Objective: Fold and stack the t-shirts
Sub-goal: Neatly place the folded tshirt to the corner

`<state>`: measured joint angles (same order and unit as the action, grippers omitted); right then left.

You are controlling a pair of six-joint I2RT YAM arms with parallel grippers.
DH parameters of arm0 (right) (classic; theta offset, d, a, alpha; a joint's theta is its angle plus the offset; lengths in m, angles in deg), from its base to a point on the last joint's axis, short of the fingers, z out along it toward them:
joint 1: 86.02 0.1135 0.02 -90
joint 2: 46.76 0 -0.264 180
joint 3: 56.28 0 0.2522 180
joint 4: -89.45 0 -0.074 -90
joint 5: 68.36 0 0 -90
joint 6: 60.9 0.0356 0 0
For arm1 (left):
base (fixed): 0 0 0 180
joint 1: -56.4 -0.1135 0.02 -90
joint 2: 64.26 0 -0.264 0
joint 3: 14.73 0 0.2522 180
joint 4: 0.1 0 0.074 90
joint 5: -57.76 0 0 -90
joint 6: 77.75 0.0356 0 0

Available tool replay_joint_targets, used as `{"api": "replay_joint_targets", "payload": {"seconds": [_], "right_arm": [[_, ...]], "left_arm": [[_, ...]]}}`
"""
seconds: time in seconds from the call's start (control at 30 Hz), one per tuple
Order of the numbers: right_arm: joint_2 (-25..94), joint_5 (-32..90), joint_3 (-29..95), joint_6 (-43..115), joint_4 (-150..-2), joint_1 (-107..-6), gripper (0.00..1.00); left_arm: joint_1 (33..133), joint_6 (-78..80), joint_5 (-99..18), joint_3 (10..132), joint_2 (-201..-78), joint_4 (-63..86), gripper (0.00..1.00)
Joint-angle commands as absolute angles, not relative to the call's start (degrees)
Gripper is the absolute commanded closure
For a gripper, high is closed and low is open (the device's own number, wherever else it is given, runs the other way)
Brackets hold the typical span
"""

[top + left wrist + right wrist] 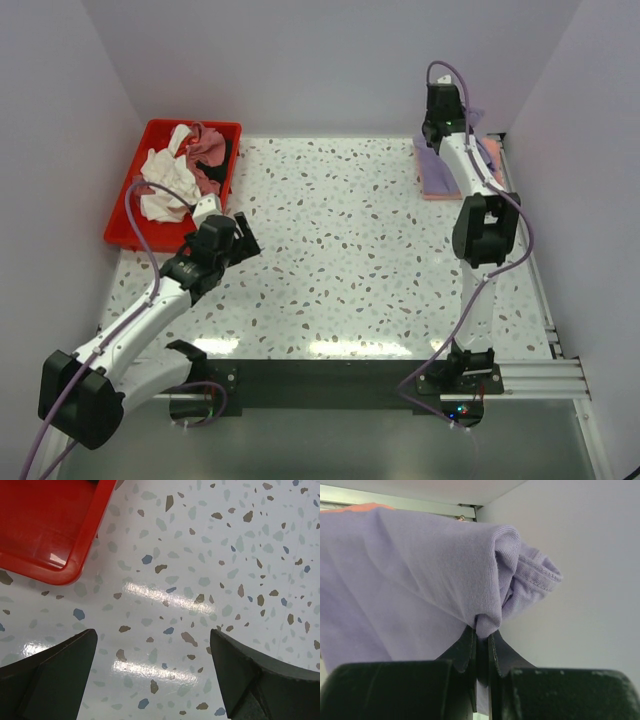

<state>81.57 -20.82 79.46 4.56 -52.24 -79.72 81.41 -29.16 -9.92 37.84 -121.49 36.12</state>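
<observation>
A lavender-purple t-shirt (437, 168) lies folded at the table's back right on top of a salmon-pink t-shirt (492, 153). My right gripper (447, 122) is shut on a bunched fold of the lavender shirt (420, 580), pinched between its fingertips (482, 632); a sliver of the salmon shirt (365, 507) shows behind. White (165, 185), dusty-rose (205, 150) and dark shirts lie crumpled in the red tray (125, 232). My left gripper (232, 232) is open and empty just right of the tray, its fingers (55, 672) wide apart above the table.
The red tray's corner (45, 535) shows in the left wrist view at upper left. The terrazzo table (350, 260) is enclosed by white walls at the back and both sides. A metal rail runs along the right edge (540, 290).
</observation>
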Motion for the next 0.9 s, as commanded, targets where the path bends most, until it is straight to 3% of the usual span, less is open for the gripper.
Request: {"api": "replay_joint_targets", "payload": {"seconds": [0.0, 0.53, 0.63, 0.7, 0.73, 0.77, 0.8, 0.83, 0.87], "right_arm": [[82.17, -20.64, 84.13, 6.42, -57.01, -81.62, 1.00], [91.14, -18.27, 88.97, 10.99, -58.07, -85.85, 0.98], [91.93, -17.13, 89.23, 11.60, -57.99, -88.04, 0.93], [92.19, -15.90, 89.15, 12.48, -57.90, -88.57, 0.78], [92.37, -15.98, 89.23, 12.57, -57.90, -88.74, 0.66], [92.55, -16.07, 89.41, 12.66, -57.90, -88.75, 0.38], [92.72, -16.24, 89.84, 12.75, -57.81, -88.75, 0.21], [92.90, -16.51, 90.02, 12.84, -57.81, -88.75, 0.05], [92.81, -16.42, 90.20, 13.10, -57.63, -88.75, 0.01]], "left_arm": [[81.18, -30.11, -8.95, 40.34, -121.82, 36.78, 0.00], [81.18, -30.99, -9.74, 42.10, -124.55, 37.22, 0.00], [81.18, -30.99, -10.10, 42.36, -125.34, 36.78, 0.00], [81.18, -30.90, -10.53, 42.45, -126.22, 36.34, 0.00], [81.18, -30.90, -10.80, 42.71, -126.57, 36.25, 0.00], [81.18, -30.90, -10.97, 42.80, -127.27, 35.99, 0.00], [81.18, -30.82, -11.41, 42.98, -127.71, 35.90, 0.00], [81.18, -30.82, -11.50, 43.41, -127.98, 35.81, 0.00], [81.18, -30.64, -11.59, 43.51, -128.50, 35.90, 0.00]]}}
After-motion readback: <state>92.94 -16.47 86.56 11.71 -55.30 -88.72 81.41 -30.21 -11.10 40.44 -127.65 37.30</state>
